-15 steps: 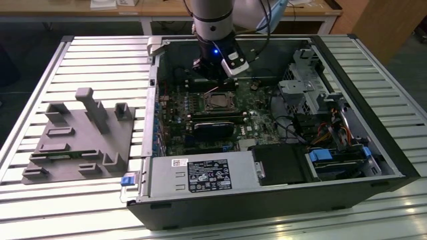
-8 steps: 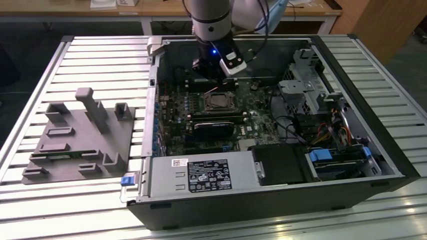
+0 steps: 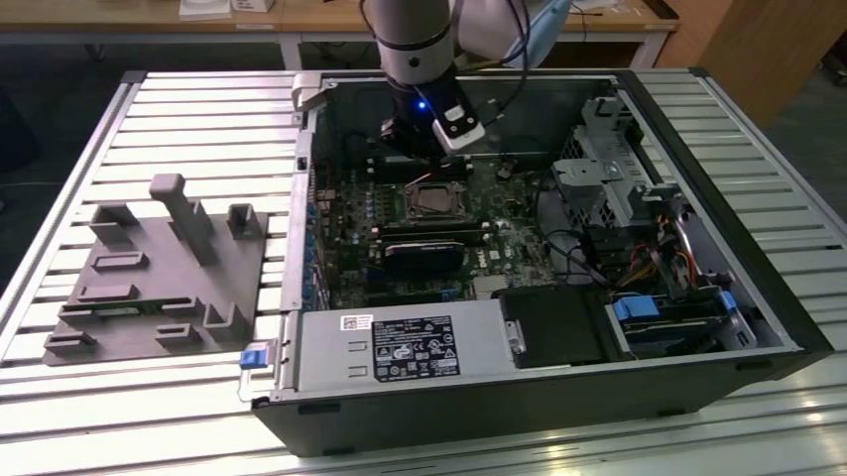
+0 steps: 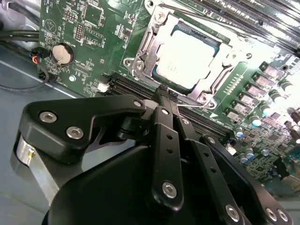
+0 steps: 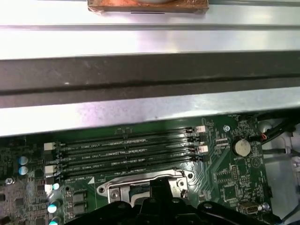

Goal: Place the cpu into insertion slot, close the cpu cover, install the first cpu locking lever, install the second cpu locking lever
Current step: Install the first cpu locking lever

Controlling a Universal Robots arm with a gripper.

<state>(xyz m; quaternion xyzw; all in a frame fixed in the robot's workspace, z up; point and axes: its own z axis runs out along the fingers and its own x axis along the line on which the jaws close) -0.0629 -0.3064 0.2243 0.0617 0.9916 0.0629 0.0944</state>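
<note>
Inside the open computer case, the cpu (image 4: 186, 57) lies flat in the insertion slot (image 3: 434, 201) on the green board, its pale metal top showing. The silvery cpu cover (image 4: 144, 47) lies down around it, framing the chip through its window. A thin metal lever rod (image 4: 199, 105) runs along the socket edge nearest my fingers. My gripper (image 4: 168, 95) is shut, its black fingertips pressed together just off that edge with nothing visibly between them. In the exterior view the gripper (image 3: 421, 159) hangs just behind the socket. The first wrist view shows the cover's edge (image 5: 140, 177) in front of the fingertips (image 5: 159, 185).
Long black memory slots (image 5: 126, 150) lie beside the socket, and a coin battery (image 4: 62, 54) sits further off. A black cooler (image 3: 423, 260), the grey power-supply box (image 3: 397, 349), drive bays with cables (image 3: 662, 297) and the case walls surround the board. A grey fixture block (image 3: 153, 273) stands outside on the slatted table.
</note>
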